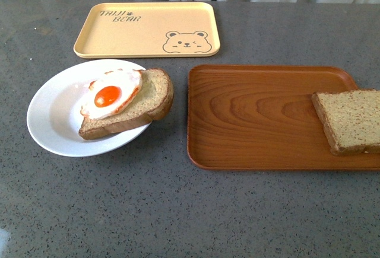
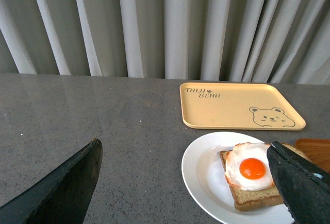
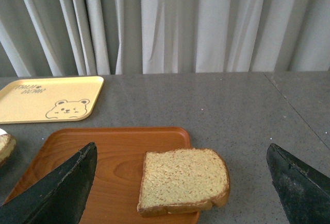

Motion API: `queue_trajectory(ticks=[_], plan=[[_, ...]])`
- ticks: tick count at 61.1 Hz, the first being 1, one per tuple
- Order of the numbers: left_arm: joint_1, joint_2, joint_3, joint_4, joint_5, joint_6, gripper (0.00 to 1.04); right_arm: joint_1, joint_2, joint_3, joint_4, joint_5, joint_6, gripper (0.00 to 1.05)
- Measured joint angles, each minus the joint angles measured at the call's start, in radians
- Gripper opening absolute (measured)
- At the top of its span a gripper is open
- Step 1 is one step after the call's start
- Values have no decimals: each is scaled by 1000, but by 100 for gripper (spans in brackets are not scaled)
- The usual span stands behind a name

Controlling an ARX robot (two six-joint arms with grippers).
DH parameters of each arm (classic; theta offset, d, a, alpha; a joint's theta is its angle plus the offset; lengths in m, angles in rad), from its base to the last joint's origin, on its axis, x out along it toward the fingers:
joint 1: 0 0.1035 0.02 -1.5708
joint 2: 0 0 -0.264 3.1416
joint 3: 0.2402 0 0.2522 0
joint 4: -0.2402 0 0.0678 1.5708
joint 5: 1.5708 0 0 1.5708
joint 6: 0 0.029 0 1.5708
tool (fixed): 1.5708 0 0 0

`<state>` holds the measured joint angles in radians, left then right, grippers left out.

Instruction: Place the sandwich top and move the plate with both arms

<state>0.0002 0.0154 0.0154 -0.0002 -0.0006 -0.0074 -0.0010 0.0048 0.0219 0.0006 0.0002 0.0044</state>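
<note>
The sandwich top (image 1: 347, 120) is pictured lying flat at the right end of the wooden tray (image 1: 249, 115), jutting past its edge. The plate (image 1: 53, 115), carrying an egg-topped slice (image 1: 124, 101), is set on the desk (image 1: 178, 210) just left. The left end effector (image 2: 184, 144) and right end effector (image 3: 181, 145) are held released, nothing gripped.

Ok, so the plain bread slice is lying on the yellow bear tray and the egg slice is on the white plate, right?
Not quite. The front view shows the plain bread slice on the brown wooden tray, not the yellow bear tray. The egg slice is on the white plate.
</note>
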Motion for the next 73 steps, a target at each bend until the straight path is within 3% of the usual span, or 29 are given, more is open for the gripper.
queue_trajectory(ticks=[60, 64, 66, 73], plan=[[0, 0, 0, 0, 0, 0, 96, -2, 6, 3, -8, -11, 7, 96], [0, 0, 0, 0, 0, 0, 96, -66, 124, 84, -210, -161, 64, 96], [0, 0, 0, 0, 2, 0, 96, -159, 297, 166, -348, -278, 89, 96], [0, 0, 0, 0, 0, 0, 96, -382, 640, 288, -280, -425, 88, 96]])
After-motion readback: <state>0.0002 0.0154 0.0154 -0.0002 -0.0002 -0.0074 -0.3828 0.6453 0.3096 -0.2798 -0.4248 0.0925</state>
